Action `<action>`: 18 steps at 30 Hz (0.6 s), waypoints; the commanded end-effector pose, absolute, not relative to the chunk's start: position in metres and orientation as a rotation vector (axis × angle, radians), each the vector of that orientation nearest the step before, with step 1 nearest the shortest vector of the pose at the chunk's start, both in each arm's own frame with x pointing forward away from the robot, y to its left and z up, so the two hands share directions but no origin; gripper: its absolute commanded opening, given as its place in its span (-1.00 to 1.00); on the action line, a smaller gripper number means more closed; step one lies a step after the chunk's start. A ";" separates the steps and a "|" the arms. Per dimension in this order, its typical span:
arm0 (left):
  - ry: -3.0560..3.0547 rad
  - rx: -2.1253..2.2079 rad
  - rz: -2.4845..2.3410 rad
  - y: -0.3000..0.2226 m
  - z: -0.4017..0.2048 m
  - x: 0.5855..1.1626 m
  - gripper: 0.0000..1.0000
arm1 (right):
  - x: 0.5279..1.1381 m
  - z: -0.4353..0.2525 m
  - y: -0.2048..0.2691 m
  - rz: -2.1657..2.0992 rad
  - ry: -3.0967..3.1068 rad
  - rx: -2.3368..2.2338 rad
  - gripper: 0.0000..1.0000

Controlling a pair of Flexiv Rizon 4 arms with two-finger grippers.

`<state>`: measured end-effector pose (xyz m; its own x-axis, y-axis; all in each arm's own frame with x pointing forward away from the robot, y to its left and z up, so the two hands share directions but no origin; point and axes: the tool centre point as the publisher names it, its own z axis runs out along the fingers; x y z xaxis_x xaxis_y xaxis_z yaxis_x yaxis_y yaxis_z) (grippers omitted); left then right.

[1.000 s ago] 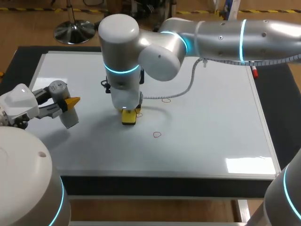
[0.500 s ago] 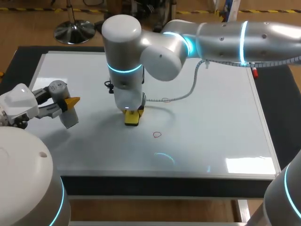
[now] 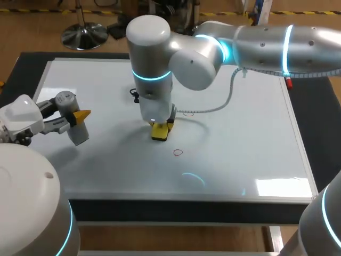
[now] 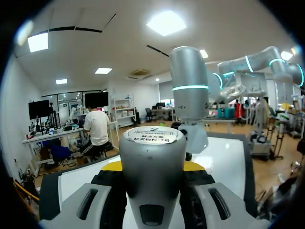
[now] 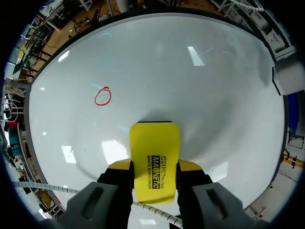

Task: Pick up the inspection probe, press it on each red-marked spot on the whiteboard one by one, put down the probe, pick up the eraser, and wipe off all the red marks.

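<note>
Clamping yellow eraser [image 5: 155, 143] in right gripper [image 5: 155, 165], resting on whiteboard [image 3: 240, 149] near red circle [image 5: 102, 96]. Risking sweeping beside circle, missing part of ring. Gripping inspection probe [image 4: 152, 152] in left gripper [image 4: 152, 167], hovering over board's left side.

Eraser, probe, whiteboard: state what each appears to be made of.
Eraser: probably hard plastic, with a smooth yellow casing and printed lettering. Probe: a grey cylinder with a satin sheen, either metal or painted plastic; the look leaves it open. Whiteboard: a glossy coated panel, judging by its bright reflections.
</note>
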<state>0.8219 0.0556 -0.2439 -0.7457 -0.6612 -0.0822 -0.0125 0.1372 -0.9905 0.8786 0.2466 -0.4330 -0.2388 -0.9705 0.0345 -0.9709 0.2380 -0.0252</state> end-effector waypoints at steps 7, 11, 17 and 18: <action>1.903 -0.644 -1.653 0.055 -0.244 0.822 -1.00 | 0.878 -0.436 0.220 0.072 -2.500 1.904 -1.00; 1.903 -0.644 -1.653 0.055 -0.244 0.822 -1.00 | 0.880 -0.423 0.213 0.064 -2.507 1.891 -1.00; 1.903 -0.644 -1.653 0.055 -0.244 0.822 -1.00 | 0.895 -0.397 0.167 0.047 -2.641 1.745 -1.00; 1.903 -0.644 -1.653 0.055 -0.244 0.822 -1.00 | 0.898 -0.393 0.156 0.055 -2.669 1.713 -1.00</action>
<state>0.8220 0.0556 -0.2440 -0.7458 -0.6611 -0.0820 -0.0125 0.1371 -0.9905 0.9000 0.1901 -0.4143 -0.4049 -0.9140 0.0265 -0.9138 0.4035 -0.0457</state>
